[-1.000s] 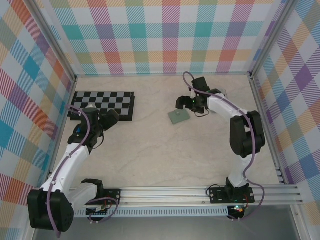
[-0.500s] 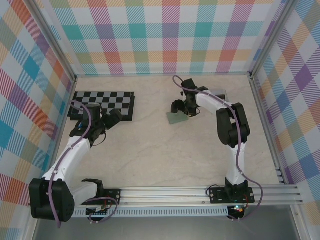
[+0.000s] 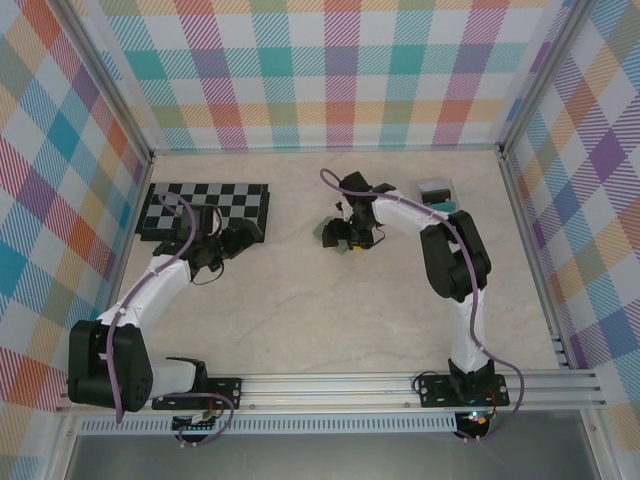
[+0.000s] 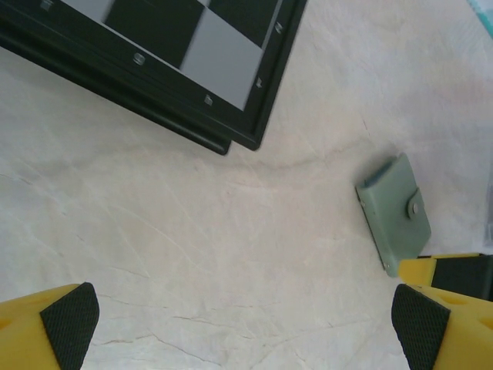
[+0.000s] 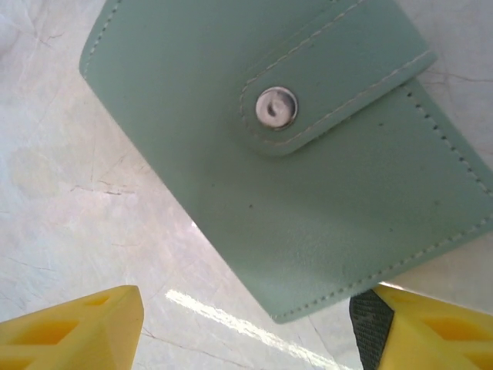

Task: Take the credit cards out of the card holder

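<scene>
Now: card holder [image 5: 231, 177] flat on counter [image 4: 192, 254], toward far edge, mid-width; tab [image 5: 347, 81] snapped shut. Right end effector [image 5: 246, 327] spread, straddling one corner, not pinching. Left end effector [image 4: 245, 324] spread wide off chessboard [image 4: 154, 38] corner. Advice: pin one half, lift tab by free end, don't shove holder over slick counter. Cards presumably inside.

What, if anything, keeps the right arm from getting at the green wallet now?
Nothing visible, so probably yes. The right fingers are open just above the closed wallet, with its corner between them, and the table beside it is bare.
</scene>
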Robot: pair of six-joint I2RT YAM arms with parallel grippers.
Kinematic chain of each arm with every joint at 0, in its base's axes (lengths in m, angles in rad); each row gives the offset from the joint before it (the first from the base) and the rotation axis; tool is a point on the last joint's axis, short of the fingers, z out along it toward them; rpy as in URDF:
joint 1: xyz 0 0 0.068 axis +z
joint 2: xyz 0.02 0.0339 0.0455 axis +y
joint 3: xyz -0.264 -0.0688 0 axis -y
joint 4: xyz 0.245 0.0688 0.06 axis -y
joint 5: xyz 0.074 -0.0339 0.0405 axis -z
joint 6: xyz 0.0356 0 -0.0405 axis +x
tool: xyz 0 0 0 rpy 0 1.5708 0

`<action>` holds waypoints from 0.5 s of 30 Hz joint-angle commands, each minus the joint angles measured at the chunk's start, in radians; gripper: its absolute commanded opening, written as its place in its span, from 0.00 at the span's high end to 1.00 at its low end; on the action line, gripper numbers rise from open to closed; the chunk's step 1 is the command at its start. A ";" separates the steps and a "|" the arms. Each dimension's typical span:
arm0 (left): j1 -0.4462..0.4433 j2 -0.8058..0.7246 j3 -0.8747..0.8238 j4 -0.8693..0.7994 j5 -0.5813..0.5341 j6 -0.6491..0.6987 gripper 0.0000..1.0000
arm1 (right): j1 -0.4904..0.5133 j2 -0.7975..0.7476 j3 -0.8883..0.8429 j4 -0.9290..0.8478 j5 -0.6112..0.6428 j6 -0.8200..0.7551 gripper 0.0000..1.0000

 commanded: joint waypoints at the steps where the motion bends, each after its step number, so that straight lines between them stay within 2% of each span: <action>1: -0.027 0.029 0.037 0.026 0.049 -0.015 0.00 | -0.012 -0.041 0.075 -0.063 0.122 -0.055 0.26; 10: -0.101 0.102 0.029 0.122 0.061 -0.094 0.05 | -0.012 0.143 0.295 -0.133 0.174 -0.101 0.26; 15: -0.133 0.132 0.034 0.133 0.057 -0.106 0.15 | -0.004 0.178 0.330 -0.168 0.140 -0.087 0.28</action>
